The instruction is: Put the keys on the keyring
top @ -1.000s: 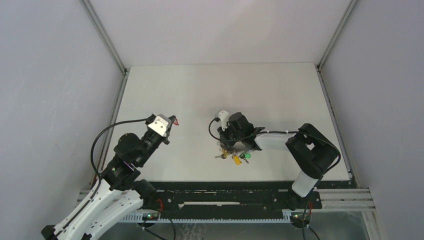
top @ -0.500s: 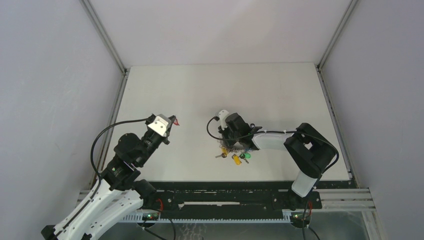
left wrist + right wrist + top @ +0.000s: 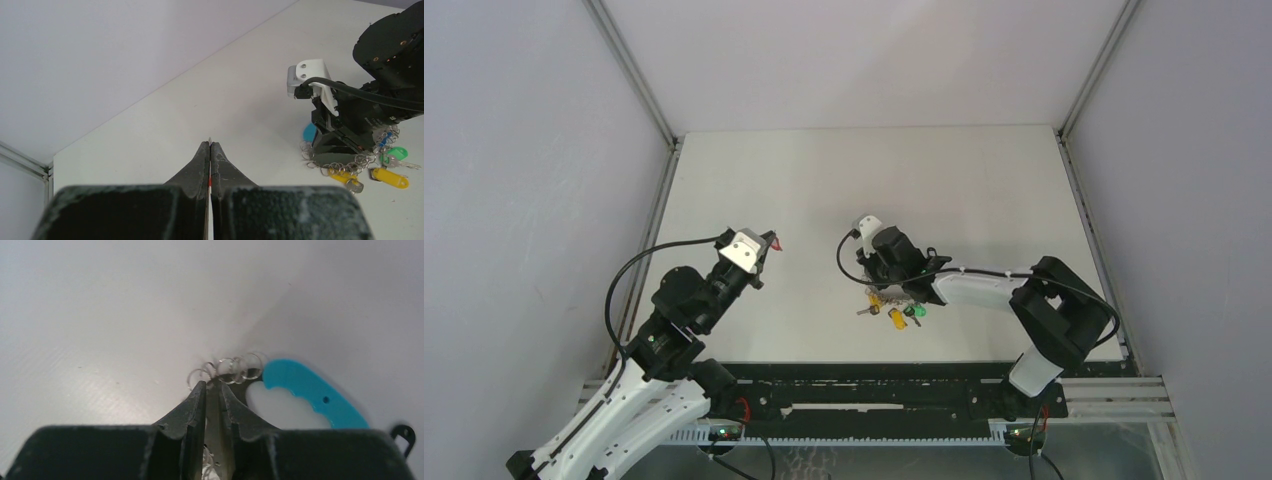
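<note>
Left pincer [image 3: 210, 145] was pressed tight together on the key [image 3: 779, 242]. In its own wrist view only a thin silver tip poked out past the fingertips, with a sliver of red in the seam between them. From above, the red tag stuck out at the far side of that pincer, held clear of the bench [image 3: 874, 170] over its left half.

Right pincer [image 3: 212, 386] was down at the keyring [image 3: 312, 392], near the middle of the bench and well apart from the key. Its fingers stood nearly together with a narrow grey strip visible between them (the ring's grey metal part, as far as the wrist view showed). The light-blue band curved away to the right of the fingertips. A row of small wire rings [image 3: 235, 367] lay just beyond them, flat on the bench.

From the left wrist view, the ring's tagged keys lay spread beside the right pincer: a yellow tag [image 3: 390, 177], a green tag [image 3: 397, 151] and more wire loops around them. From above, this cluster sat on the near side of the right pincer, toward the arm bases, touching the bench.
</note>
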